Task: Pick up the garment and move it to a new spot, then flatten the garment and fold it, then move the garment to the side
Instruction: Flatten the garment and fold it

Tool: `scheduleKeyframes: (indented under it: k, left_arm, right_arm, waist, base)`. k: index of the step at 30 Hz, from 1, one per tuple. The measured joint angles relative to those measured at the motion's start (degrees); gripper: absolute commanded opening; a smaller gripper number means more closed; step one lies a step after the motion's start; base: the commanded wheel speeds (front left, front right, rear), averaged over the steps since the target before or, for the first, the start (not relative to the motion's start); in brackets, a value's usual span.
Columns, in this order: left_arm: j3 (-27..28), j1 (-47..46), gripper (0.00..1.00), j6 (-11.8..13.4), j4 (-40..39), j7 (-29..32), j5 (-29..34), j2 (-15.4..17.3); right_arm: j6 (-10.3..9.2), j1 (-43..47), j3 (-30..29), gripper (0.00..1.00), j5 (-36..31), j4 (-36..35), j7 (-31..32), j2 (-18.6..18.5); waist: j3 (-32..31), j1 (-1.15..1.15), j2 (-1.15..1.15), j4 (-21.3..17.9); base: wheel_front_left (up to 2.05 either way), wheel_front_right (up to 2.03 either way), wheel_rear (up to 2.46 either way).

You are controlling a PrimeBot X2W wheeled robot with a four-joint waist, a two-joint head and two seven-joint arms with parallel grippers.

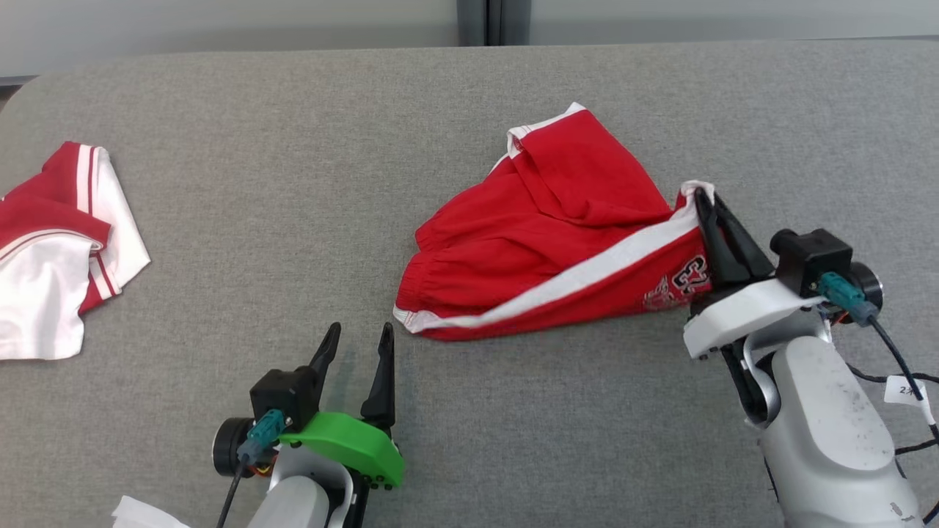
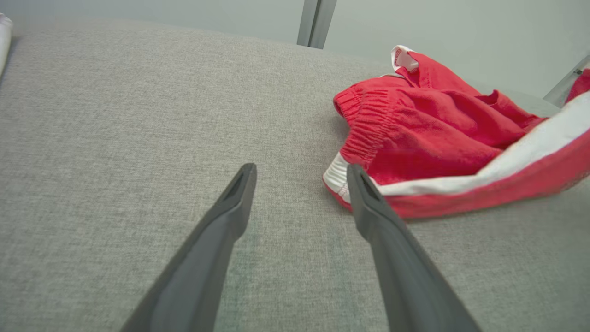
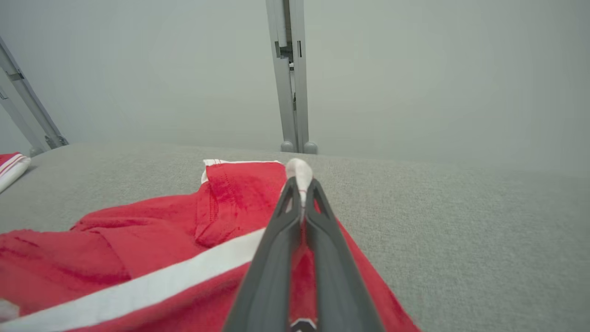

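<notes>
The garment point(image 1: 557, 235) is a pair of red shorts with a white side stripe, lying crumpled right of centre on the grey table point(image 1: 293, 147). My right gripper point(image 1: 708, 199) is shut on its white-trimmed right corner; the right wrist view shows the fabric point(image 3: 230, 203) pinched between my closed fingers point(image 3: 276, 240). My left gripper point(image 1: 358, 339) stands open above bare table, just left of the garment's waistband end point(image 2: 368, 133). In the left wrist view the right finger point(image 2: 364, 193) overlaps the white hem corner, with nothing between the fingers.
A second red and white garment point(image 1: 59, 242) lies folded at the table's left edge. A pale wall and a grey post point(image 1: 491, 22) stand behind the table. A white scrap point(image 1: 143, 513) shows at the bottom left.
</notes>
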Motion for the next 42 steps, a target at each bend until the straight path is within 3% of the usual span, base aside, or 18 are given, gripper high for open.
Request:
scheduleKeyframes:
  k: [6, 10, 11, 12, 13, 20, 24, 28, 42]
  left_arm:
    - [-0.3, 1.4, 1.0, 0.0, 0.5, 0.0, 0.0, 0.0]
    - [-0.2, 2.6, 1.0, 0.0, 0.8, 0.0, 0.0, 0.0]
    - [-0.3, 2.8, 1.0, 0.0, 0.8, 0.0, 0.0, 0.0]
    - [-0.2, 3.1, 1.0, 0.0, 0.9, 0.0, 0.0, 0.0]
    - [-0.2, 3.3, 1.0, 0.0, 0.9, 0.0, 0.1, 0.0]
    - [1.0, 4.4, 1.0, 1.6, 0.5, 0.0, 3.5, 0.0]
    - [2.7, 5.5, 1.0, 3.5, -1.2, 0.0, 8.6, 0.0]
    - [3.3, 6.5, 1.0, 3.8, -3.0, 0.0, 11.6, 0.0]
    - [4.5, 11.9, 1.0, 3.7, -4.1, 0.0, 14.8, 0.0]
  right_arm:
    - [0.0, 0.4, -4.4, 0.0, -1.6, -9.3, 0.0, 0.0]
    - [0.0, 6.5, -8.8, 0.0, -1.5, -10.5, 0.0, 0.0]
    - [0.0, 7.9, -9.9, 0.04, -1.5, -10.2, 0.0, 0.0]
    - [0.0, 9.5, -11.2, 0.31, -1.9, -9.3, 0.0, 0.0]
    - [0.0, 10.8, -12.3, 1.0, -2.4, -8.1, 0.0, -0.1]
    - [0.0, 15.6, -16.3, 1.0, -5.5, -2.7, 0.0, 0.0]
    - [0.0, 15.9, -13.4, 1.0, -6.6, -5.3, 0.0, 0.0]
    - [0.0, 15.6, -10.6, 1.0, -6.3, -7.3, 0.0, 0.0]
    - [0.0, 18.1, -6.8, 1.0, -4.6, -5.1, 0.0, 0.0]
  waist:
    - [-0.9, 0.0, 0.0, -2.0]
    - [-1.6, 0.0, 0.0, -3.5]
    - [-1.8, 0.0, 0.0, -3.9]
    - [-2.0, 0.0, 0.0, -4.3]
    - [-2.2, 0.0, 0.0, -4.6]
    - [-3.9, 0.0, 0.0, -6.6]
    - [-5.0, 0.0, 0.0, -7.0]
    - [-6.0, 0.0, 0.0, -6.8]
    - [-10.8, 0.0, 0.0, -5.5]
  base:
    - [0.0, 0.0, 0.0]
    - [0.0, 0.0, 0.0]
    - [0.0, 0.0, 0.0]
    - [0.0, 0.0, 0.0]
    - [0.0, 0.0, 0.0]
    - [0.0, 0.0, 0.0]
    - [0.0, 0.0, 0.0]
    - [0.0, 0.0, 0.0]
    - [0.0, 0.0, 0.0]
